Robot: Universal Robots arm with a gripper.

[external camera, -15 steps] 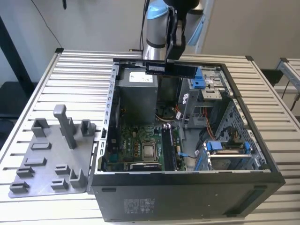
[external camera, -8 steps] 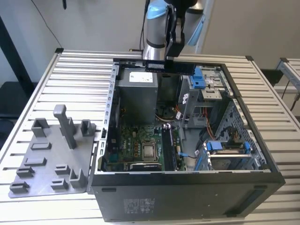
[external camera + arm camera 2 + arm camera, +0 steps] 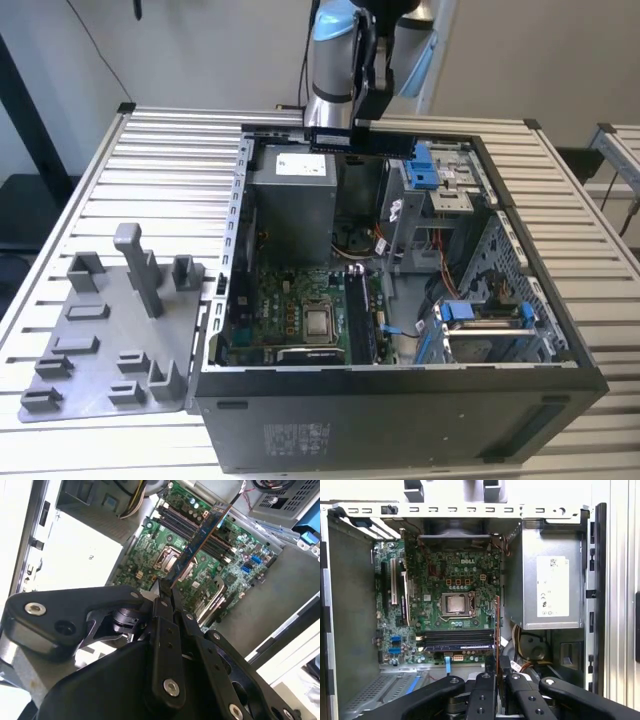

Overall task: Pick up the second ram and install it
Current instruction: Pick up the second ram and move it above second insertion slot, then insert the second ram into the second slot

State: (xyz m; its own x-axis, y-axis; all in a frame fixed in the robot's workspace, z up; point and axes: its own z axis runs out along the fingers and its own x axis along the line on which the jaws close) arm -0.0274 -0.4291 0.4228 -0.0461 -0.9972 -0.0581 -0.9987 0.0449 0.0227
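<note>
The second ram (image 3: 335, 140) is a long dark stick held level above the far rim of the open computer case (image 3: 400, 385), with my gripper (image 3: 362, 128) shut on its middle. In the second wrist view the ram (image 3: 205, 532) juts out from the gripper (image 3: 167, 587) over the motherboard. The first wrist view has the ram (image 3: 496, 625) edge-on, a thin line rising from the gripper (image 3: 496, 667), beside the end of the memory slots (image 3: 457, 639). The ram hangs well above the board and touches nothing else.
A grey power supply (image 3: 290, 195) fills the case's far corner beside the slots. The processor socket (image 3: 320, 322) lies mid-board. A drive cage with blue tabs (image 3: 430, 170) stands on the exterior view's right. A grey plastic tray (image 3: 100, 340) with posts lies on the slatted table, left of the case.
</note>
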